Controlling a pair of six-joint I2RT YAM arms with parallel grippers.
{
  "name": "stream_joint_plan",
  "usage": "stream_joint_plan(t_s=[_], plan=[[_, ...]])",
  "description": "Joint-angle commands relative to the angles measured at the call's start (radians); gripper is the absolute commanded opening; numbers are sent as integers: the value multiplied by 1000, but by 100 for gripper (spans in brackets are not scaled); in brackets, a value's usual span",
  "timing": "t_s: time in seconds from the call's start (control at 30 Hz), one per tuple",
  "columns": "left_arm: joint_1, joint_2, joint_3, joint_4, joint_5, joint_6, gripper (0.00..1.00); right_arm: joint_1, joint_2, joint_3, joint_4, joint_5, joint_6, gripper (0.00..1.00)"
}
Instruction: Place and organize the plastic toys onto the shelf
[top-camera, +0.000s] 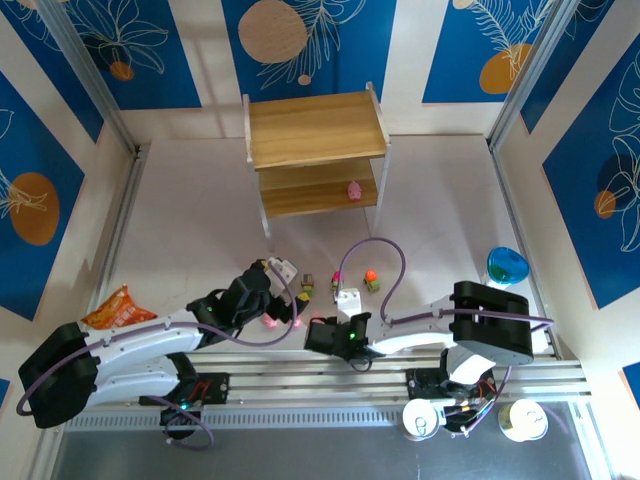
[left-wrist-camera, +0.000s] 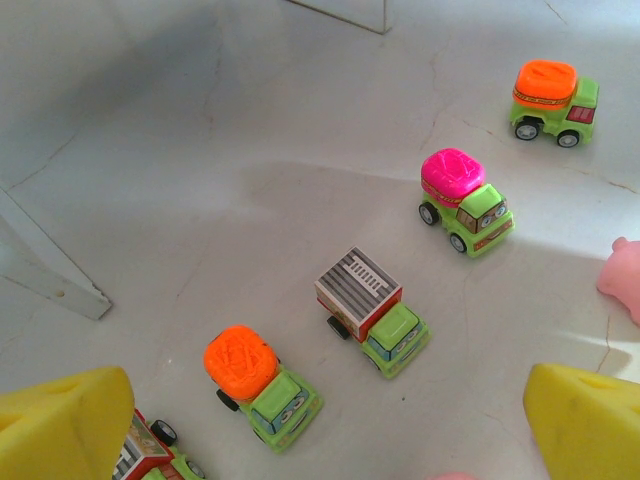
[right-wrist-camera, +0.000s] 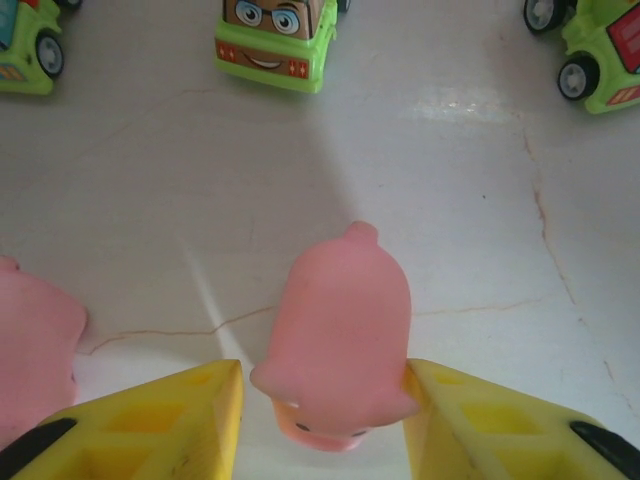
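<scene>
Pink pig (right-wrist-camera: 340, 320) snug in right tool (right-wrist-camera: 325, 370)

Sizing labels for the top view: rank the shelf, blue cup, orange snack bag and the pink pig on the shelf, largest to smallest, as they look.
shelf
orange snack bag
blue cup, only slightly smaller than the bag
pink pig

Blue floral panels (top-camera: 150, 50) enclose the white table (top-camera: 190, 220).

Left wrist: pig (left-wrist-camera: 622, 278) cut off at 3 o'clock edge; truck (left-wrist-camera: 150, 455) at 7 o'clock half hidden behind yellow claw finger (left-wrist-camera: 65, 425).
</scene>
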Motion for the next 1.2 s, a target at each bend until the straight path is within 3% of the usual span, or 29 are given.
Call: stream_joint_plan(t_s=[0.0, 0.27, 0.73, 1.17], plan=[[-8, 3, 22, 9, -17, -1, 100, -11, 21, 10, 2, 4, 5, 46], [-9, 5, 21, 11, -16, -1, 100, -33, 32, 2, 17, -5, 2, 44], [-9, 9, 23, 12, -17, 3, 100, -26, 15, 4, -7, 16, 12, 33], [-11, 0, 19, 17, -1, 5, 100, -63, -160, 27, -86, 62, -104, 31]])
